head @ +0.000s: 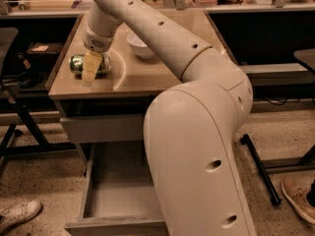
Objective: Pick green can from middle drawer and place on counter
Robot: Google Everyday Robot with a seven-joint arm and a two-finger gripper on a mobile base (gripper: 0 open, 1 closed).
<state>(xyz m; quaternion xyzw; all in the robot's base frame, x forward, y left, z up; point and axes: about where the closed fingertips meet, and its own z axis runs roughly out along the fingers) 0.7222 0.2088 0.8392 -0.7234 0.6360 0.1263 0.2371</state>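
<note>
The green can (75, 64) lies on its side at the left of the beige counter (162, 73). My gripper (91, 69) reaches down from above and sits over the middle of the can, at counter level, hiding part of it. The middle drawer (115, 193) stands pulled open below the counter, its grey floor bare. My big white arm (197, 132) crosses in front of the cabinet and hides the drawer's right side.
A white bowl (140, 45) stands on the counter behind and to the right of the can. A closed drawer front (101, 128) is above the open one. A dark chair (15, 82) stands at the left, a chair base (261, 173) at the right. Shoes show at bottom left (17, 214) and bottom right (298, 196).
</note>
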